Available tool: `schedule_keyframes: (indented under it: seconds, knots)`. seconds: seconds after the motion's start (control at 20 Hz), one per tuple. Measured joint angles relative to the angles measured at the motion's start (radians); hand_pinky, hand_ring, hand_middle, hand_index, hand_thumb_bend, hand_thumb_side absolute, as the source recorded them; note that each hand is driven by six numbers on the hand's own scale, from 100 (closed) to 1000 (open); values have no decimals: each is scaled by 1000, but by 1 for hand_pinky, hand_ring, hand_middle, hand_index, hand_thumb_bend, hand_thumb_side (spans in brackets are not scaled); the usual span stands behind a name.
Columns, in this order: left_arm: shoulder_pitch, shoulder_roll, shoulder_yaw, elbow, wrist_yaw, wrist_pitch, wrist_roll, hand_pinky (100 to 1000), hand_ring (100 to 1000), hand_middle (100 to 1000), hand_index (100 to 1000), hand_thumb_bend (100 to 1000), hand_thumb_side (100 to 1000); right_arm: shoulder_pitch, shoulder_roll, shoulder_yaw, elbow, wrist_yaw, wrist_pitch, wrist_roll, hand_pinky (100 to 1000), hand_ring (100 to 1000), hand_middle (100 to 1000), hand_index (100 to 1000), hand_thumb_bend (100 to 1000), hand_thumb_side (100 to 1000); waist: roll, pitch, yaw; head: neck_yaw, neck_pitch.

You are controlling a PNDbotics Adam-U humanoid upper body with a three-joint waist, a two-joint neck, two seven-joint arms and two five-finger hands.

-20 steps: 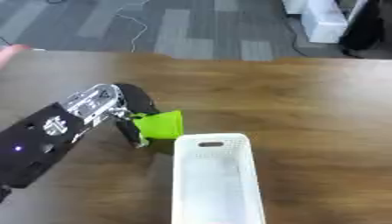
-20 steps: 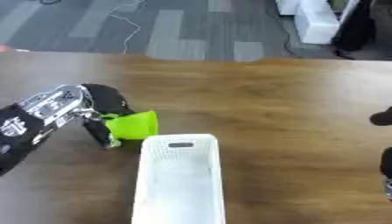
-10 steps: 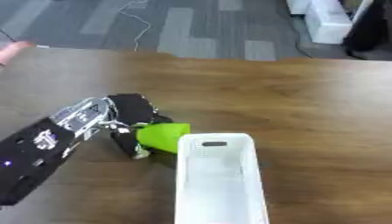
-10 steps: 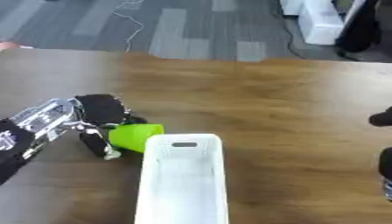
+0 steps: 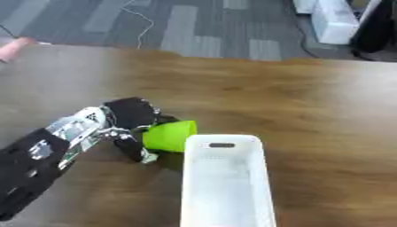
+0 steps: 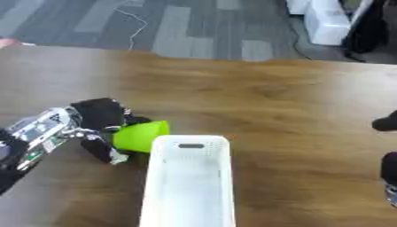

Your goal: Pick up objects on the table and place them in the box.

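The robot's left hand [image 5: 128, 119] holds a bright green cup [image 5: 169, 136] on its side, fingers [image 5: 133, 150] curled around it just above the wooden counter [image 5: 294, 102]. Just beyond the fingers, to their right, the cup's open end touches the far-left corner of a long white box [image 5: 225, 186]. The right hand [image 6: 387, 159] shows only as dark shapes at the right edge; its fingers cannot be made out.
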Motion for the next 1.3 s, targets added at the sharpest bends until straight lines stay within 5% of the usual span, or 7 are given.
schedule_keyframes:
  seconds: [0.85, 1.3]
  knots:
    - [-57, 103, 70, -194, 103, 102, -41, 100, 100, 114, 399, 395, 804, 23, 0, 6, 0, 20, 7, -7, 167, 330, 378, 483, 254, 1000, 0, -7, 15, 9, 0]
    - [-137, 107, 34, -294, 163, 72, -69, 100, 100, 115, 402, 405, 815, 23, 0, 7, 0, 24, 8, -8, 171, 332, 378, 483, 255, 1000, 5, -7, 10, 18, -1]
